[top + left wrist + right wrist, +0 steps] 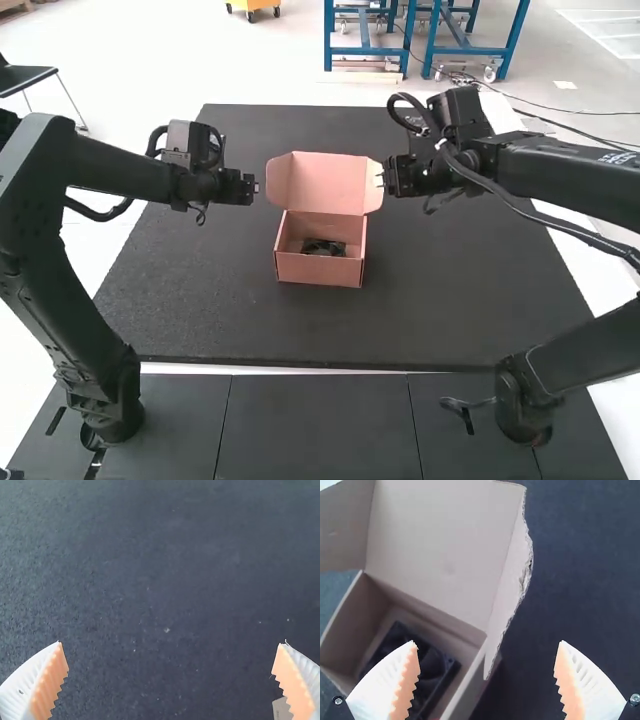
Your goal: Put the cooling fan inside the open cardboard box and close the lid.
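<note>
1. Worktop: dark, grainy surface beneath both grippers. In the left wrist view it spreads bare between that gripper's fingers.

2. Left arm and right arm: they reach in from opposite sides and are held at different heights above the worktop.

3. Cardboard box: open and upright. It is below and between the two grippers, nearer the right one. The right wrist view looks down into its interior past the near wall.

4. Lid: raised upright at the box's back edge, standing directly between the two grippers. The right wrist view gives its plain inner face.

5. Side flap: on the lid's edge facing the right gripper, with a ragged rim. It falls between that gripper's fingers.

6. Cooling fan: black, lying on the box floor, below the right gripper. One of that gripper's fingers partly covers it in the wrist view.

7. Left gripper: spread wide and holding nothing. It is just beside the lid's near edge, and a gap is visible from above.

8. Right gripper: partly open and holding nothing. It is at the lid's opposite edge. From above its tips appear to meet the flap, but I cannot tell whether they touch.
</note>
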`<state>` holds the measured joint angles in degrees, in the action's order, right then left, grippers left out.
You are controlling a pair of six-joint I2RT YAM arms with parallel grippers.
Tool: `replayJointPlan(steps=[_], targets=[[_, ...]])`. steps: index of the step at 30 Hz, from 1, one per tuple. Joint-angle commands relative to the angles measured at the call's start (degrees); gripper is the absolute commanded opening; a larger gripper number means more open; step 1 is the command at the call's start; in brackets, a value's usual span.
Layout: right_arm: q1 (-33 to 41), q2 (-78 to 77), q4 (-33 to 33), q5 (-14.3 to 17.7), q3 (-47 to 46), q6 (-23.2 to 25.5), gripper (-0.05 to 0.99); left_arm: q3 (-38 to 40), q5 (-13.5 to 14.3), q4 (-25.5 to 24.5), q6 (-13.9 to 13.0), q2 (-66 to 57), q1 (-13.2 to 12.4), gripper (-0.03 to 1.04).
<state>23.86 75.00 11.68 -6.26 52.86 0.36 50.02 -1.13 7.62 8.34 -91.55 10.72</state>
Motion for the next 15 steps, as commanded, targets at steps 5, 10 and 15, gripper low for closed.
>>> replayJointPlan(steps=[5, 10, 15], targets=[[-0.92, 4.36, -3.68, -0.86, 0.75, -0.01, 0.61, 4.12, -1.42, 0.56, -0.69, -0.91, -0.61, 0.96], [-2.06, 7.35, -5.71, -1.3, 1.28, -0.01, 0.61, 5.09, -1.42, 0.12, -0.69, -1.0, -0.35, 0.96], [-3.91, 9.99, -6.94, -2.09, 2.33, -0.1, 0.61, 5.53, -2.39, 0.03, -0.6, -1.44, -0.17, 0.96]])
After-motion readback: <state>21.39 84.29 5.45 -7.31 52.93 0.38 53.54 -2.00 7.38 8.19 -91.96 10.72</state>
